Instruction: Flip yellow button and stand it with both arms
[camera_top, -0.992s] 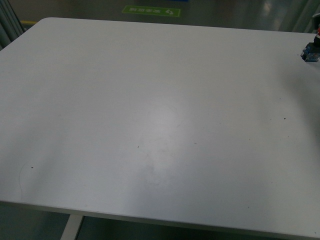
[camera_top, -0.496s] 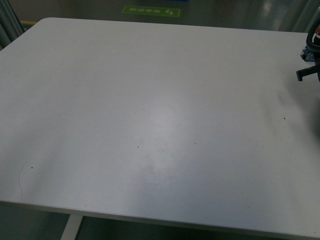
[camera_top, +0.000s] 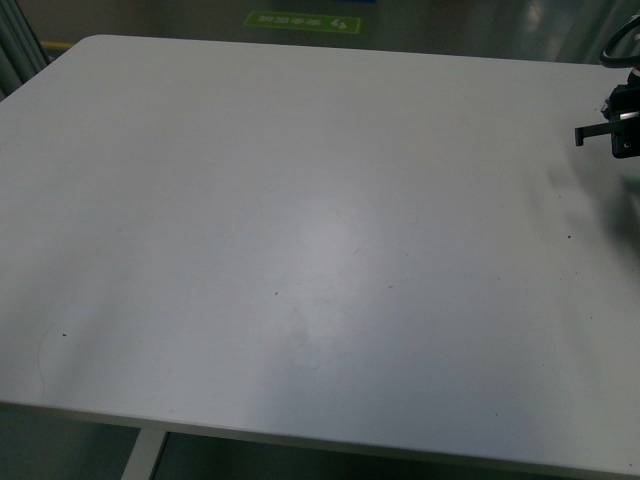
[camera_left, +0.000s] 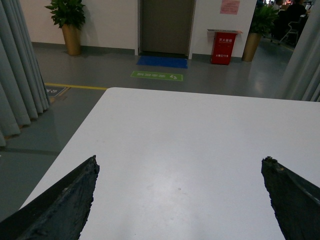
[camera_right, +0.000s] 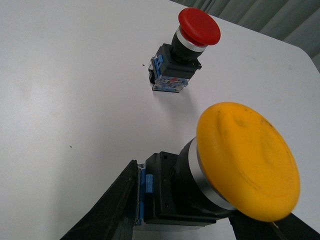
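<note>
Yellow button (camera_right: 247, 160) is where you should look first: you have it lying on its side in the right wrist view, its broad yellow-orange cap tipped toward the camera, a silver ring and black collar behind the cap, and the black contact block with its blue edge at the far end. Your right gripper (camera_right: 185, 200) is clamped on it, one black finger (camera_right: 112, 205) pressed against the blue side of the block and the other showing only as a tip below the cap. Whether the button rests on the white table (camera_right: 65, 75) or hangs just above it, you cannot tell from this angle. Beyond it on the table, well apart, stands the red button (camera_right: 182, 55), upright on its own black and blue block with the red cap on top. In the front view your right arm shows only as a small black shape at the far right edge of the table, and the yellow button cannot be made out there. Your left gripper (camera_left: 180, 161) hovers over the table with its two black fingers (camera_left: 65, 205) spread wide and nothing between them.
</note>
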